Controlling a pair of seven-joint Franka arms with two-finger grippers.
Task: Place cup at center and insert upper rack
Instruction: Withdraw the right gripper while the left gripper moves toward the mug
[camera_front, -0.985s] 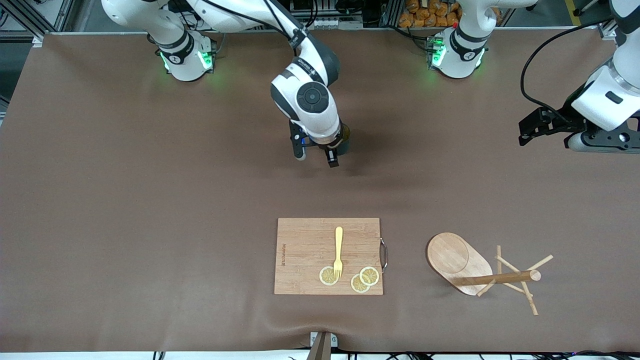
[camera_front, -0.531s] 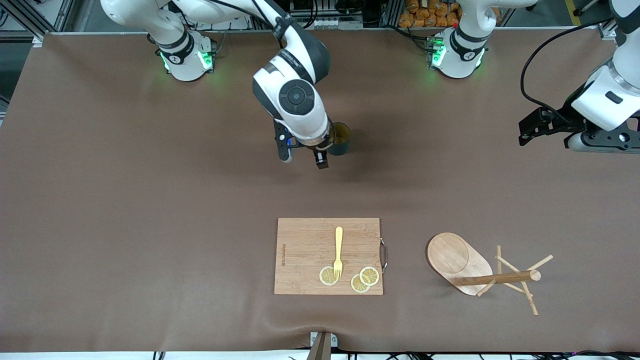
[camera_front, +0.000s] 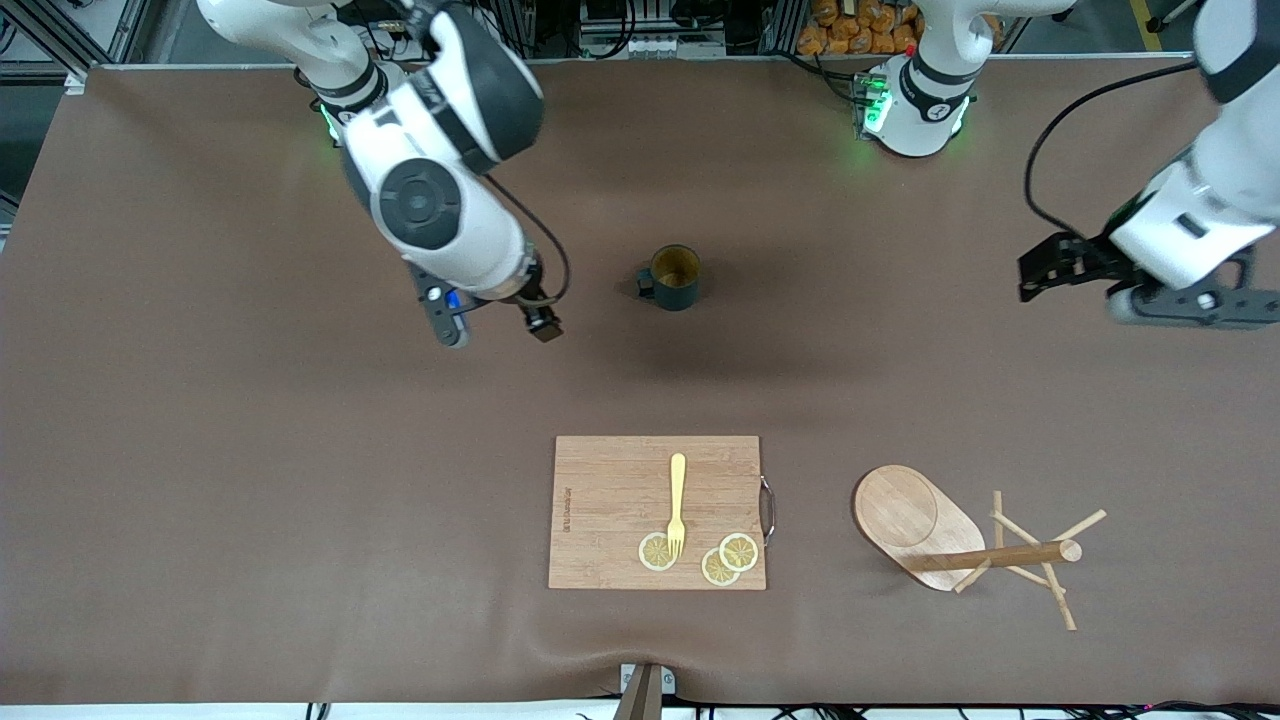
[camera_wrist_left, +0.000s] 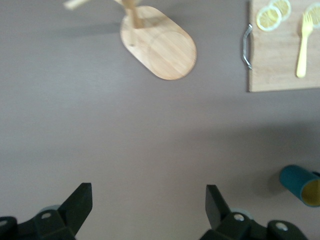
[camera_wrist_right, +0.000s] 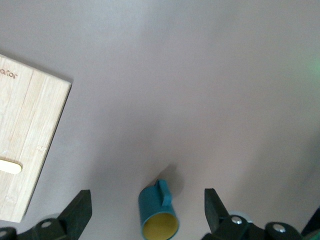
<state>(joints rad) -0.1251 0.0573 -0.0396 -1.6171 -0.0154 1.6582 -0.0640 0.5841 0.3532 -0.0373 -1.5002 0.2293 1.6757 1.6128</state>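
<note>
Already the cup (camera_front: 673, 277) stands upright and free at the middle of the table, a dark teal mug with a tan inside, so the first half looks done. Left to do: the upper rack (camera_front: 965, 541), a pale wooden mug tree, lies on its side beside the cutting board (camera_front: 610, 500), toward the left arm's end. Both claws gape empty: the right gripper (camera_front: 493, 322) raised well away from the cup, the left gripper (camera_wrist_left: 149, 201) waiting above bare table.

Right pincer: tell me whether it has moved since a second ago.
Yes. The right pincer has left the cup, shifting toward the right arm's end of the table; the cup stands alone, upright.
</note>
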